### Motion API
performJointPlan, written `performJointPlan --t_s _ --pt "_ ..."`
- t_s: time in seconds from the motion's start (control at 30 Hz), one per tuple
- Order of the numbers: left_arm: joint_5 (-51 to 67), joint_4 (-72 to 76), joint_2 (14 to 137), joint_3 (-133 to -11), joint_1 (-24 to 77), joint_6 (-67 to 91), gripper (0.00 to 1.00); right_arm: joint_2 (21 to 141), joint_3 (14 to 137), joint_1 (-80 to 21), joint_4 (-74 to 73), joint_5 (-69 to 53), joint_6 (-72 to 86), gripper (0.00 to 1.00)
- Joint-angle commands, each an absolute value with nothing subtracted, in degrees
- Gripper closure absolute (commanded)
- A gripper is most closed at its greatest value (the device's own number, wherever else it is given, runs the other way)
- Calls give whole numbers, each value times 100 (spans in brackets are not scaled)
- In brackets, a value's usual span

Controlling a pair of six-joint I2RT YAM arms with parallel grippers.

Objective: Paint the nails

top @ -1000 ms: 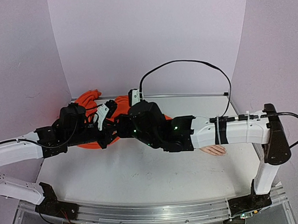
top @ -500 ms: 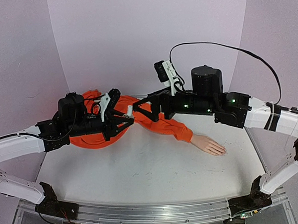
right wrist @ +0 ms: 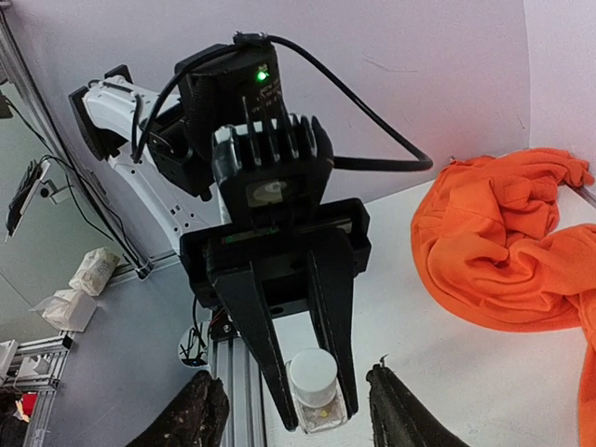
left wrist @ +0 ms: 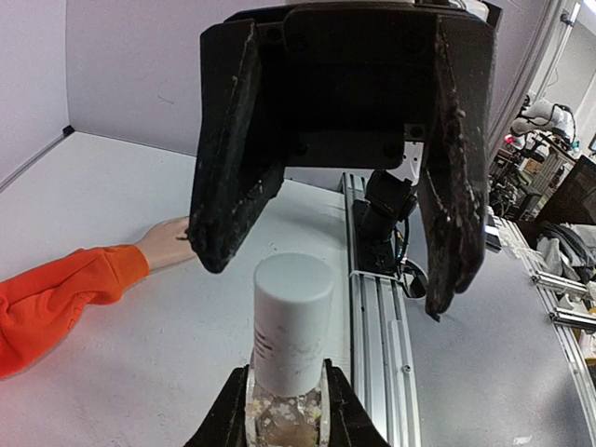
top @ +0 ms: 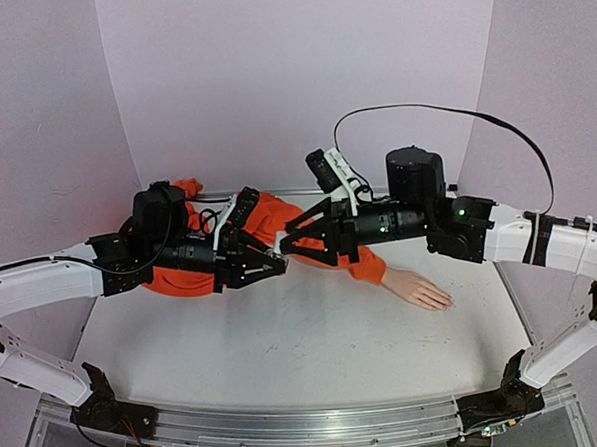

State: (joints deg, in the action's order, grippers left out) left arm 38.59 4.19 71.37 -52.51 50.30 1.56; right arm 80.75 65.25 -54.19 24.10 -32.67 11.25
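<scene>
My left gripper (top: pixel 273 261) is shut on a small clear glassy bottle (left wrist: pixel 292 328) with a white cap, gripping its glass body below the cap. My right gripper (top: pixel 292 246) faces it tip to tip with its jaws open. Its black fingers (left wrist: pixel 230 191) stand either side of the cap without touching it. In the right wrist view the bottle (right wrist: pixel 315 389) sits between the left gripper's fingers, between my own spread fingertips (right wrist: pixel 197 414). The pale mannequin hand (top: pixel 419 288) lies flat on the table, joined to an orange sleeve (top: pixel 364 264). Its nails are too small to make out.
The bunched orange garment (right wrist: pixel 503 244) lies at the back left of the white table (top: pixel 285 344), partly hidden behind both arms. An aluminium rail (left wrist: pixel 372 317) runs along the table's near edge. Pale walls close in the back and sides.
The right arm swung up from lying across the table, uncovering the mannequin hand. Its jaws opened and now flank the cap. The left gripper carried the bottle slightly rightward.
</scene>
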Motion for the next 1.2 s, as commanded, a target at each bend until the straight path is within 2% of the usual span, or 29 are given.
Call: performJointPlan --t_s 0.0,0.1,0.27,0.43,0.53,0.7,0.8,0.87,0.93,1.0,1.07,1.17 --pt "4281 739 7150 -5580 5027 218 100 8088 6648 -5423 3029 -3658 1052 48" --pt "4376 746 7198 -5592 5027 220 100 8307 6852 -5422 3069 -3819 1130 50" --pt "4463 739 7214 -5603 5027 220 100 8507 7039 -5422 3095 -4029 1186 62" --pt "4449 747 7207 -5599 5027 210 100 8572 7084 -5422 3156 -4354 1268 81" --pt "4291 742 7151 -5599 5027 273 100 8670 7048 -5418 3158 -4488 1340 100" --pt "3446 784 6909 -5479 5027 312 100 8917 6878 -5583 3256 -4042 1503 100" --pt "2360 984 6579 -5224 5019 328 100 9214 6970 -5890 3266 -3094 1708 100" --pt "1359 1086 6309 -5006 5019 280 100 9570 7234 -6223 3036 -1908 1893 100" --pt "443 1147 6045 -4829 5019 128 100 10069 7850 -6795 2264 331 2541 100" --pt "-202 1161 5925 -4738 5026 12 100 10617 8761 -7343 897 2549 3640 100" --pt "-515 1169 5857 -4689 5027 -176 100 10860 9183 -7748 795 3261 4183 100" --pt "-571 1170 5852 -4676 5027 -203 100 10746 9130 -7834 1261 3267 4193 100"
